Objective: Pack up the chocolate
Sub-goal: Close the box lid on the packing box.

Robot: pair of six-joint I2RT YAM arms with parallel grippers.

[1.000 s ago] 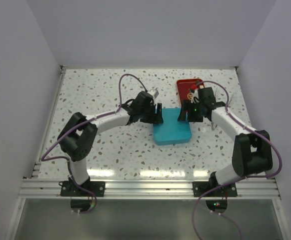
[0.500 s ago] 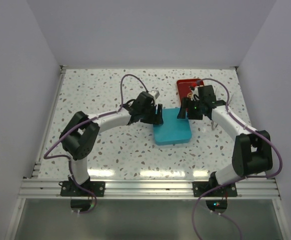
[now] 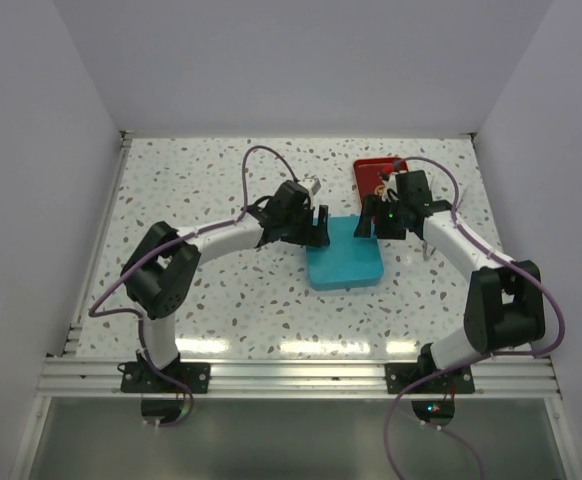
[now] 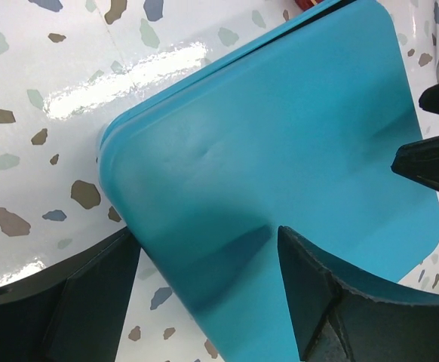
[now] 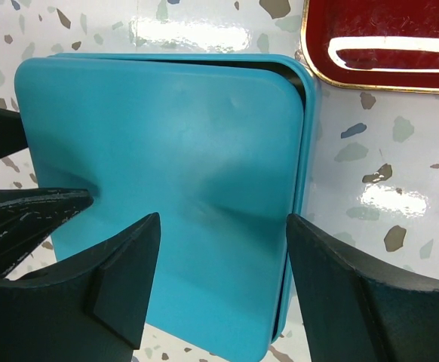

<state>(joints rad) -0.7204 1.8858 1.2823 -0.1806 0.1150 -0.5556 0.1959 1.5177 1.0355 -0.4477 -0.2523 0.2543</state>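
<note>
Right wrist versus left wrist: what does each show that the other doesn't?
Only right wrist: the red tray's gold rim, a dark gap under the lid's corner, and the left gripper's tips. Only left wrist: the right gripper's tips. Both: the teal box, lid on, between open fingers on the speckled table; no chocolate.
</note>
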